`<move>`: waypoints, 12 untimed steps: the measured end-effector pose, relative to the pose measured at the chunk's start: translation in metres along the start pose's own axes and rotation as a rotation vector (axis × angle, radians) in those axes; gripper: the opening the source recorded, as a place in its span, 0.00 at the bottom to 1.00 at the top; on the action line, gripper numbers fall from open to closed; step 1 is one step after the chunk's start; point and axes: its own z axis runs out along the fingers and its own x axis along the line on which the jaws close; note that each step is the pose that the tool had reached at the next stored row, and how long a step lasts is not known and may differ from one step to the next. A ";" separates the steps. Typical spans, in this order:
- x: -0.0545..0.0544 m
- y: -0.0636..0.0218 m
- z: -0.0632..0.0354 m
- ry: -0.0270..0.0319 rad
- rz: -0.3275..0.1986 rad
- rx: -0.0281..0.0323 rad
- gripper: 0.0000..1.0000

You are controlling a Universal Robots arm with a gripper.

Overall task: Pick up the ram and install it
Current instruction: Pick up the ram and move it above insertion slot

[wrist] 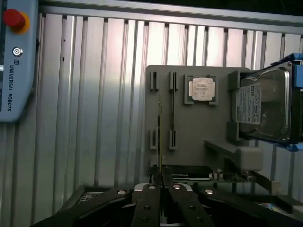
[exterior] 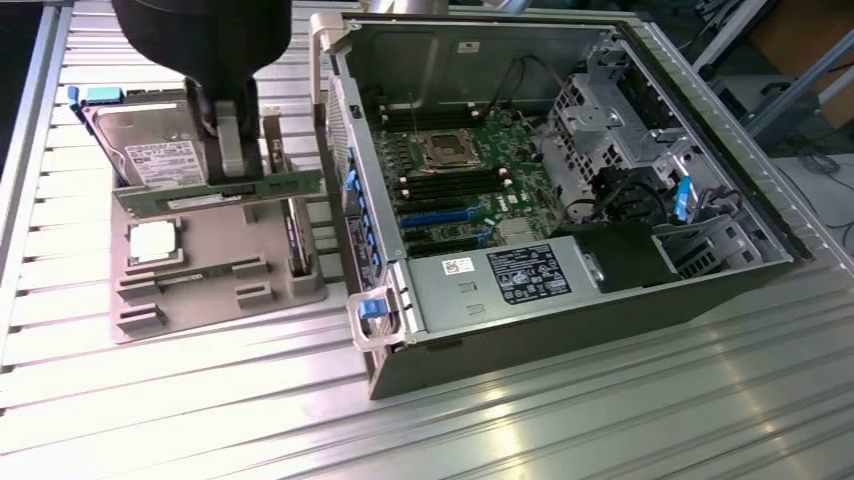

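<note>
**Item:** ram [exterior: 160, 197], a green stick held level. The gripper [exterior: 238, 186] is closed on its middle, and both ends overhang the fingers. In the wrist view the ram [wrist: 160, 137] runs edge-on as a thin line out from the gripper [wrist: 162, 189].

**Location:** above the grey holder tray [exterior: 280, 297] on the table [exterior: 601, 420], at the exterior view's left. It is just beside the wall of the open computer case [exterior: 561, 330] and not yet over the motherboard [exterior: 527, 180].

**Also on the tray:** processor chip [exterior: 151, 243], hard drive [exterior: 147, 150], expansion card [wrist: 189, 172].

**Hazards, as judged:**
- The long overhanging ends could clip the case wall or rim on the way in and twist the stick in so narrow a grip.
- A slight tilt would leave the stick askew to the memory slots [exterior: 447, 183], so that one end seats and the other rides high.
- The loose cables [exterior: 514, 75] near the board could snag it.
</note>
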 end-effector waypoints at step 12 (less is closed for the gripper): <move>0.007 -0.1034 -0.0061 0.0020 0.000 -0.0008 0.12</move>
